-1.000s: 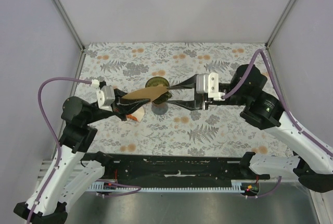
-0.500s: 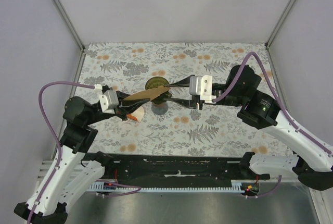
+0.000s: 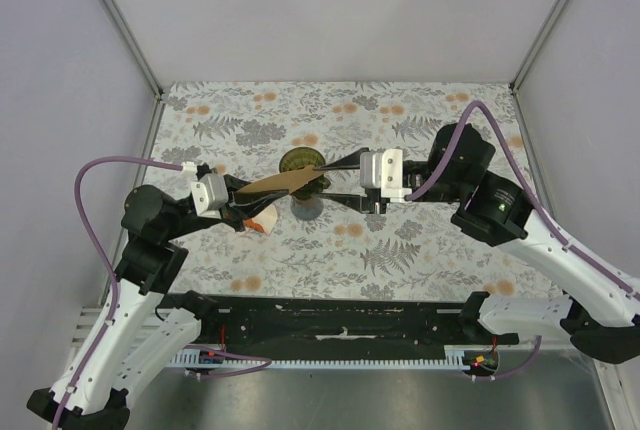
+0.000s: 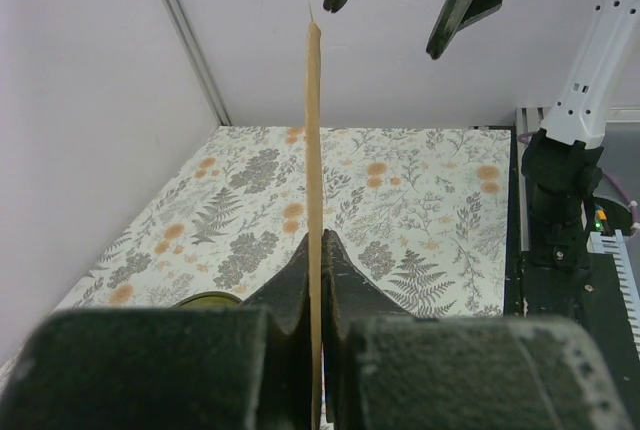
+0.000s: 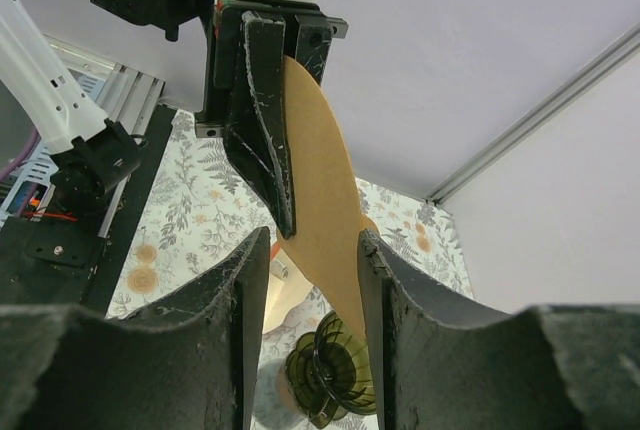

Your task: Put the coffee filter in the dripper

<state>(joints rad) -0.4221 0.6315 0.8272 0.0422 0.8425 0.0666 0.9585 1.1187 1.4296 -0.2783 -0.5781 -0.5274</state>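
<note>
While the left gripper [image 3: 244, 201] stayed shut on it, the coffee filter [image 3: 281, 182] hung in the air above the floral-patterned table [image 3: 430, 245], clear of the surface. From overhead, the tan paper ran as a narrow strip from the left fingers up and to the right, and its far tip overlapped the near rim of the dripper [image 3: 298, 159]. The left wrist view gave the filter [image 4: 313, 130] edge-on: a thin upright sheet pinched at its lower end between the two closed fingers of the left gripper [image 4: 315, 250].

The dripper, dark green and translucent, rested on a clear glass vessel near the table's middle, between the two arms and apart from both grippers. The right wrist view showed it [image 5: 330, 370] low in the picture, below the filter [image 5: 320, 200], with its ribbed wall and round open mouth turned toward the lens.

The right gripper [image 3: 322, 181] reached in from the right with its jaws standing apart and holding nothing. In its own camera the brown sheet appeared in the gap between the two padded fingers [image 5: 245, 330]. Overhead, the filter's tip lay just beside the farther right finger, but contact could not be judged.

An orange and white carton [image 3: 263, 221] lay on the table under the left gripper, partly hidden by it.
</note>
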